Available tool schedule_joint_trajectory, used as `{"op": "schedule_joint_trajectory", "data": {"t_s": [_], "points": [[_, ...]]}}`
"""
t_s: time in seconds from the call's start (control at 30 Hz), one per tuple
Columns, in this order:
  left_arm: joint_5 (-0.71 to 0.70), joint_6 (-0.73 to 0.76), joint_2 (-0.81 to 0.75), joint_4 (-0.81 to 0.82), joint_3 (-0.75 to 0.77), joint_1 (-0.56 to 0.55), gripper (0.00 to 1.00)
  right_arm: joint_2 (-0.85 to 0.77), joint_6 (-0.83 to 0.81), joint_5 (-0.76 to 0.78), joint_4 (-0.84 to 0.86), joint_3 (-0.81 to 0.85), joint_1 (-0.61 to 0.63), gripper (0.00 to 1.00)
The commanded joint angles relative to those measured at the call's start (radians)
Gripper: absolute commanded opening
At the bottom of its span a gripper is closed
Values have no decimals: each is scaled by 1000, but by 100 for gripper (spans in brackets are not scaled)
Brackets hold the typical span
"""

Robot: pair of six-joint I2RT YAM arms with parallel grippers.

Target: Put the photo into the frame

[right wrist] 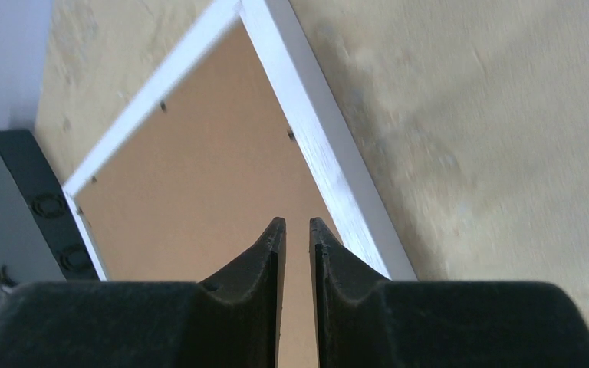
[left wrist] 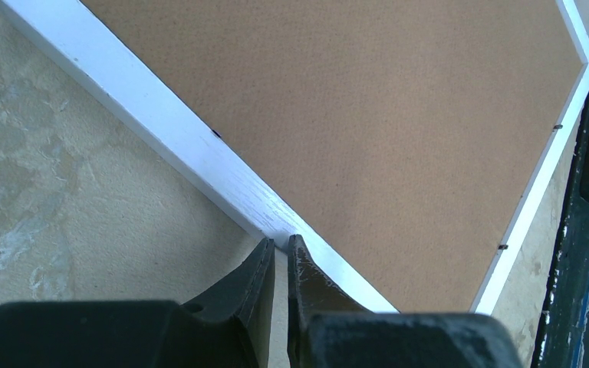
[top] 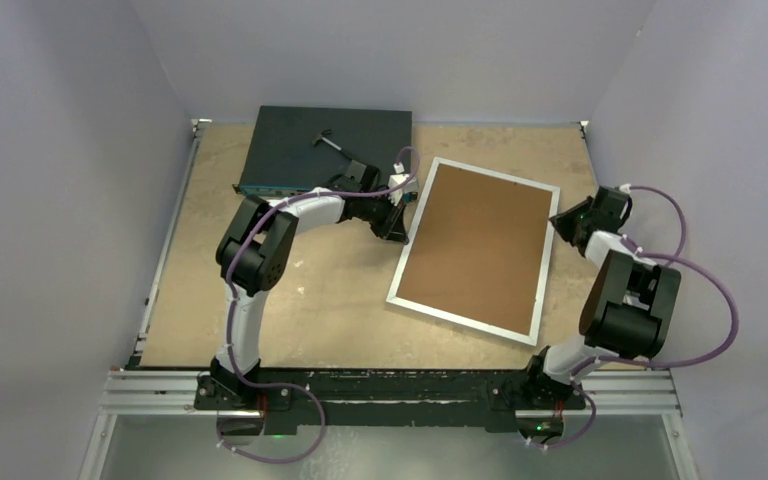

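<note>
**Working the back of the frame from both long sides**

So the frame [left wrist: 161,115] is lying face-down on the table [top: 290,310], brown backing board [top: 475,245] up. Its long axis runs away from me and leans a bit to the right. I can't see the photo anywhere. It may be under the board, but I honestly can't tell.

The bit that matters is that I've got one arm on each long rail, the right one up toward the far end, the left one about halfway along. My left gripper [left wrist: 281,244] has its tips right on the white left rail, jaws pinched nearly together with the rail's edge between them. My right gripper [right wrist: 297,226] sits at the right rail, pointing in across the board, jaws a narrow slit apart and empty.

The frame lies between the two grippers, so neither has to cross over. Left looks closer, since it's already touching. The dark network switch box [top: 325,150] sits just past the far-left corner, which I reckon is a bit tight for the left arm.
</note>
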Motion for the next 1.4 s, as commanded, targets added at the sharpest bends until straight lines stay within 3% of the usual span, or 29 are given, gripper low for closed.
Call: {"op": "schedule_joint_trajectory", "data": {"t_s": [0.0,0.17,0.37,0.5,0.73,1.37], "points": [[-117,64,61,-43,-17,-21,2,-159,-65,-20,-90,-94,5,21],[-115,69,48,-52,-16,-20,2,-318,-100,-13,-302,-196,5,31],[-126,77,46,-65,-16,-19,2,-423,-122,25,-489,-194,11,39],[-123,69,45,-60,-24,-19,2,-402,-116,14,-604,-170,10,42],[-121,66,56,-54,-6,-13,2,-313,-182,127,-761,-64,10,44],[-101,74,74,-51,2,-13,2,-366,-169,40,-798,-152,52,40]]}}
